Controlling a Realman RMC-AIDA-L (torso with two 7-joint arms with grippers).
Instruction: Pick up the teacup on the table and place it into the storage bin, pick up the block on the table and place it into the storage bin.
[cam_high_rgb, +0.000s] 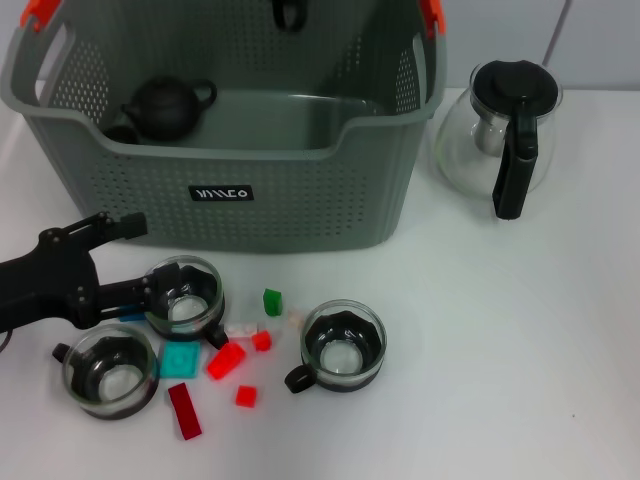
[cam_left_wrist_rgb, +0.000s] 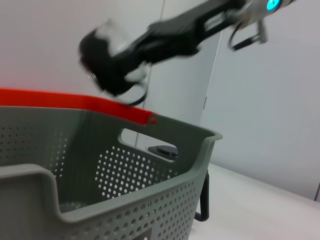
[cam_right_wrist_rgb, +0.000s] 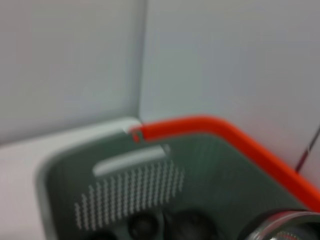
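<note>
The grey storage bin stands at the back of the table with a black teapot inside. Three glass teacups sit in front of it: one by my left gripper, one at the front left, one to the right. Small blocks lie among them, including a green block and a red one. My left gripper is open just left of the nearest teacup. My right gripper hovers above the bin, apparently shut on a teacup, whose rim shows over the bin.
A glass coffee pot with a black lid and handle stands right of the bin. A teal block, a dark red bar and other small pieces are scattered near the cups. Bare white table lies at the front right.
</note>
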